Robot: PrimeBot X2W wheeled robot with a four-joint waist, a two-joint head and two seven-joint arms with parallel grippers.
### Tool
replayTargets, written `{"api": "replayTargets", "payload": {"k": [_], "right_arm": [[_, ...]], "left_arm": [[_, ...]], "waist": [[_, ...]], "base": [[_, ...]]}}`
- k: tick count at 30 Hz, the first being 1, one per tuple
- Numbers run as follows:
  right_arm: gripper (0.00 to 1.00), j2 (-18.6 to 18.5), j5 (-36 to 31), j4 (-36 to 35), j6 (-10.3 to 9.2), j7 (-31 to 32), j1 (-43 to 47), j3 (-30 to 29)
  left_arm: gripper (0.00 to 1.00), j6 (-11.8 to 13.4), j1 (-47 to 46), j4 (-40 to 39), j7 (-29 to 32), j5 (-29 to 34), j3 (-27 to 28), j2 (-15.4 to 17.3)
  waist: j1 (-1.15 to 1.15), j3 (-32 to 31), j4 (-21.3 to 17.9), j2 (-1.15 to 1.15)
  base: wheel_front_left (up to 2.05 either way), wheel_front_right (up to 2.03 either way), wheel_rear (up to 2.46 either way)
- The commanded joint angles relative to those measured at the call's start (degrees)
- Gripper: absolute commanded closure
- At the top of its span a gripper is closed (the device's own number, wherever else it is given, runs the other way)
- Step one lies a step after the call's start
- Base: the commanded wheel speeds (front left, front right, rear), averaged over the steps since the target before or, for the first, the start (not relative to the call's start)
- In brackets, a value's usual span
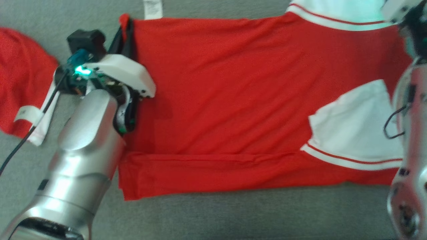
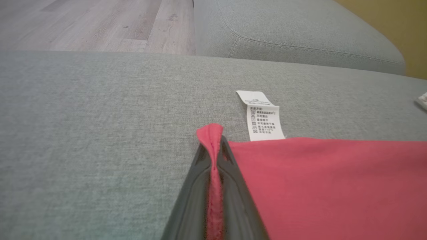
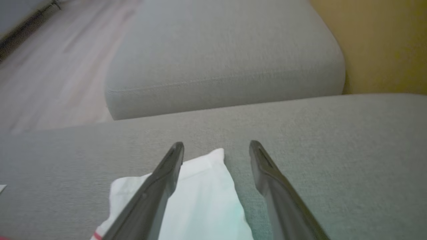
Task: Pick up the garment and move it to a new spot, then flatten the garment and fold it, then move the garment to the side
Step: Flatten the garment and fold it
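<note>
The left fingers [image 2: 195, 193] pinch the ten-o'clock corner of the red garment [image 1: 233, 100], probably to fold; the right fingers [image 3: 166, 173], spread, straddle its white sleeve [image 3: 200, 200] at two o'clock.

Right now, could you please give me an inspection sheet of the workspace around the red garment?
Surface: grey cushion, carrying the garment.
Job's things: red garment spread flat, near edge folded over; care label lying out beside its gripped corner.
Clutter: second red cloth with white trim, at the left of the head view.
Grippers: left gripper shut on the garment's corner; right gripper open, fingers either side of the white sleeve tip, contact cannot be told.
Cables: black cable beside the left arm; black loop on the right arm.
Surroundings: wood floor, another grey cushion, yellow wall.
</note>
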Motion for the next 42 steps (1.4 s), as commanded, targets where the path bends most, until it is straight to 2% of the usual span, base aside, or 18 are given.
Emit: {"api": "replayTargets", "payload": {"k": [1, 2, 11, 26, 27, 28, 29, 34, 40, 42], "right_arm": [[0.0, -0.62, -2.05, 1.83, 0.4, 0.77, -3.05, -0.51], [0.0, -1.27, -3.56, 5.08, 0.4, 1.49, -5.1, -1.4], [0.0, -2.92, -6.65, 13.51, 0.4, 1.7, -8.98, -2.3], [0.02, -5.31, -7.31, 21.65, 0.4, 1.82, -12.05, -3.71], [0.29, -5.28, -7.14, 22.11, 0.4, 2.11, -12.06, -3.36], [0.72, -5.24, -6.97, 22.5, 0.4, 2.41, -12.03, -2.86], [1.0, -5.23, -6.83, 22.73, 0.4, 2.53, -12.0, -2.08], [1.0, -5.03, -5.16, 22.17, 0.4, 0.05, -11.15, 0.55], [1.0, -5.22, -0.99, 19.38, 0.4, -6.87, -9.78, 2.87], [1.0, -5.68, 1.5, 18.16, 0.4, -7.92, -8.83, 3.72]], "left_arm": [[1.0, -0.65, -1.03, -1.2, -0.7, 0.64, 0.24, 0.36], [1.0, -1.03, -1.24, -1.82, -1.21, 0.65, -0.16, -0.24], [1.0, -1.87, -1.5, -3.12, -2.55, 0.45, -0.79, -0.86], [1.0, -2.17, -0.47, -3.64, -2.88, -0.47, -1.45, -1.05], [1.0, -2.14, -0.44, -3.68, -2.9, -0.53, -1.46, -1.04], [1.0, -2.11, -0.4, -3.7, -2.93, -0.59, -1.45, -1.0], [1.0, -2.09, -0.34, -3.7, -2.95, -0.66, -1.43, -0.94], [1.0, -1.76, 0.32, -3.57, -4.42, -1.25, -0.6, -0.49], [1.0, -2.24, 1.7, -3.96, -10.43, -2.13, 1.91, 1.0], [1.0, -3.16, 2.64, -4.53, -12.07, -2.66, 2.68, 1.48]], "waist": [[0.0, 2.61, 2.97, 0.0], [0.0, 3.41, 4.03, 0.0], [0.0, 4.58, 5.29, 0.0], [0.0, 4.79, 6.89, 0.0], [0.0, 4.85, 6.87, 0.0], [0.0, 4.88, 6.82, 0.0], [0.0, 4.84, 6.75, 0.0], [0.0, 3.68, 5.98, 0.0], [0.0, 0.74, 4.84, 0.0], [0.0, -0.45, 4.52, 0.0]], "base": [[0.0, 0.0, 0.0], [0.0, 0.0, 0.0], [0.0, 0.0, 0.0], [0.0, 0.0, 0.0], [0.0, 0.0, 0.0], [0.0, 0.0, 0.0], [0.0, 0.0, 0.0], [0.0, 0.0, 0.0], [0.0, 0.0, 0.0], [0.0, 0.0, 0.0]]}}
